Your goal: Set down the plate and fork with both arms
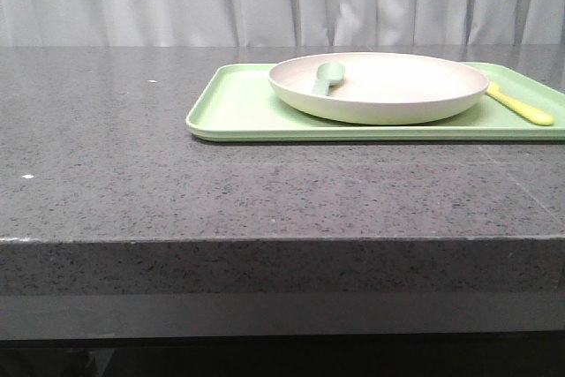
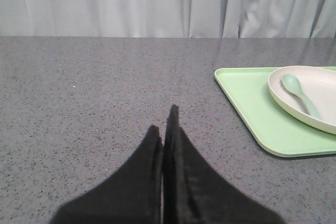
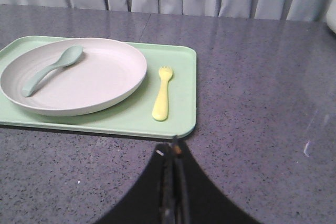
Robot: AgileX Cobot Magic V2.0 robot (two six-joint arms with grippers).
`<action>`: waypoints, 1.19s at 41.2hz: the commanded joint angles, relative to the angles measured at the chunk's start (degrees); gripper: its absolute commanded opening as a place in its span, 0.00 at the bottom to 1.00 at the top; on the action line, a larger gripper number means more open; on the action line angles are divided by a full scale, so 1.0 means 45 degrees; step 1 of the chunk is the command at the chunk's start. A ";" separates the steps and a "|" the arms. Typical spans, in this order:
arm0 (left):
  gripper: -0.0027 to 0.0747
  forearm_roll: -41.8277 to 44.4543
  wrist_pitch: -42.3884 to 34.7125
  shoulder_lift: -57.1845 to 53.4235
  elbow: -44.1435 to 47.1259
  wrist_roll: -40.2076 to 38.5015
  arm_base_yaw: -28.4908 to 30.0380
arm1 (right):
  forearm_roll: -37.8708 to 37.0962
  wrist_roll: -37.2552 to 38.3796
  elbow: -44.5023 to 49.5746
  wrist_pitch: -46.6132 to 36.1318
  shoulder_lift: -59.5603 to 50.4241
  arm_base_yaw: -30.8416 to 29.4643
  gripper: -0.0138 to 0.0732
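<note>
Lying beside plate [image 3: 79,77], fork [image 3: 163,94] tines point backward.

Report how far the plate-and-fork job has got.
Done, by the look of it: the plate sits on the green tray with the spoon in it, and the fork lies on the tray beside the plate. In hand: nothing; the left gripper and right gripper are shut, empty and off the tray. Left: nothing visible.

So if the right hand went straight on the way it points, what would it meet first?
Most likely the near edge of the tray, just ahead of the shut right hand. The fork lies a bit beyond. Its height above the table is unclear.
</note>
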 commanded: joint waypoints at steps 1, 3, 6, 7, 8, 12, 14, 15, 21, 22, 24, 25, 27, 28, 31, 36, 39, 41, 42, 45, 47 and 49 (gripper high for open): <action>0.01 0.0047 -0.1067 0.0098 -0.0346 -0.0133 0.0014 | -0.0053 -0.0133 -0.0321 -0.0931 0.0096 -0.0032 0.08; 0.01 0.0047 -0.1067 0.0098 -0.0346 -0.0133 0.0014 | -0.0053 -0.0133 -0.0321 -0.0931 0.0096 -0.0032 0.08; 0.01 0.0047 -0.1067 0.0098 -0.0346 -0.0133 0.0014 | -0.0053 -0.0133 -0.0321 -0.0921 0.0096 -0.0032 0.08; 0.01 0.0047 -0.1067 0.0098 -0.0346 -0.0133 0.0014 | -0.0053 -0.0133 -0.0321 -0.0921 0.0096 -0.0032 0.08; 0.01 0.0047 -0.1067 0.0098 -0.0346 -0.0133 0.0014 | -0.0053 -0.0133 -0.0321 -0.0921 0.0096 -0.0032 0.08; 0.01 0.0047 -0.1067 0.0098 -0.0346 -0.0133 0.0014 | -0.0053 -0.0133 -0.0321 -0.0921 0.0096 -0.0032 0.08; 0.01 0.0047 -0.1067 0.0098 -0.0346 -0.0133 0.0014 | -0.0053 -0.0133 -0.0321 -0.0921 0.0096 -0.0032 0.08; 0.01 0.0047 -0.1067 0.0098 -0.0346 -0.0133 0.0014 | -0.0053 -0.0133 -0.0321 -0.0921 0.0096 -0.0032 0.08; 0.01 0.0047 -0.1067 0.0098 -0.0346 -0.0133 0.0014 | -0.0053 -0.0133 -0.0321 -0.0921 0.0096 -0.0032 0.08; 0.01 0.0047 -0.1067 0.0098 -0.0346 -0.0133 0.0014 | -0.0053 -0.0133 -0.0321 -0.0921 0.0096 -0.0032 0.08; 0.01 0.0047 -0.1067 0.0098 -0.0346 -0.0133 0.0014 | -0.0053 -0.0133 -0.0321 -0.0921 0.0096 -0.0032 0.08; 0.01 0.0047 -0.1067 0.0098 -0.0346 -0.0133 0.0014 | -0.0053 -0.0133 -0.0321 -0.0921 0.0096 -0.0032 0.08; 0.01 0.0047 -0.1067 0.0098 -0.0346 -0.0133 0.0014 | -0.0053 -0.0133 -0.0321 -0.0921 0.0096 -0.0032 0.08; 0.01 0.0047 -0.1067 0.0098 -0.0346 -0.0133 0.0014 | -0.0053 -0.0133 -0.0321 -0.0921 0.0096 -0.0032 0.08; 0.01 0.0047 -0.1067 0.0098 -0.0346 -0.0133 0.0014 | -0.0053 -0.0133 -0.0321 -0.0921 0.0096 -0.0032 0.08; 0.01 0.0047 -0.1067 0.0098 -0.0346 -0.0133 0.0014 | -0.0053 -0.0133 -0.0321 -0.0921 0.0096 -0.0032 0.08; 0.01 0.0047 -0.1067 0.0098 -0.0346 -0.0133 0.0014 | -0.0053 -0.0133 -0.0321 -0.0921 0.0096 -0.0032 0.08; 0.01 0.0047 -0.1067 0.0098 -0.0346 -0.0122 0.0014 | -0.0053 -0.0133 -0.0321 -0.0921 0.0096 -0.0032 0.08; 0.01 -0.0018 -0.1067 0.0098 -0.0346 0.0019 0.0014 | -0.0053 -0.0133 -0.0321 -0.0921 0.0096 -0.0032 0.08; 0.01 -0.1048 -0.1084 0.0098 -0.0346 0.1394 0.0014 | -0.0053 -0.0133 -0.0321 -0.0921 0.0096 -0.0032 0.08; 0.01 -0.2022 -0.1084 0.0098 -0.0346 0.2500 0.0014 | -0.0053 -0.0133 -0.0321 -0.0921 0.0096 -0.0032 0.08; 0.01 -0.2354 -0.1165 0.0098 -0.0271 0.2994 0.0014 | -0.0053 -0.0133 -0.0321 -0.0921 0.0096 -0.0032 0.08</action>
